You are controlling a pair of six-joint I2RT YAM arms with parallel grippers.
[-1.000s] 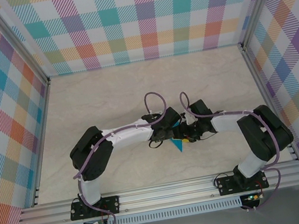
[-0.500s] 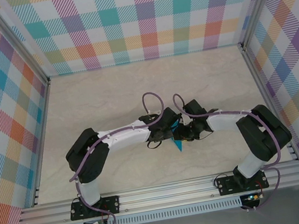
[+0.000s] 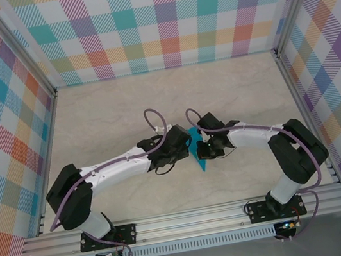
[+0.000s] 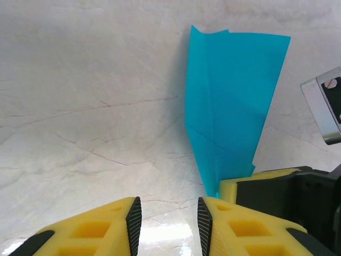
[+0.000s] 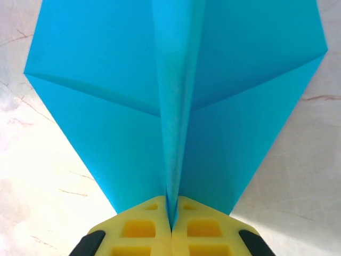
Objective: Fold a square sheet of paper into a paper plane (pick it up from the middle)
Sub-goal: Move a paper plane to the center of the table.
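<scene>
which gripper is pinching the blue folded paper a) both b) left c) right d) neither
c: the right gripper is closed on the raised centre fold of the blue paper, while the left gripper stands open over the table beside the paper, with nothing between its fingers.

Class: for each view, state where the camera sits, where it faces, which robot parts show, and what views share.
Top external: above, behind the bases, facing down at the table; both arms.
Left wrist: on left arm, facing the paper plane past left gripper.
Right wrist: on right arm, facing the plane, right gripper shut on it.
Shared: the plane.
</scene>
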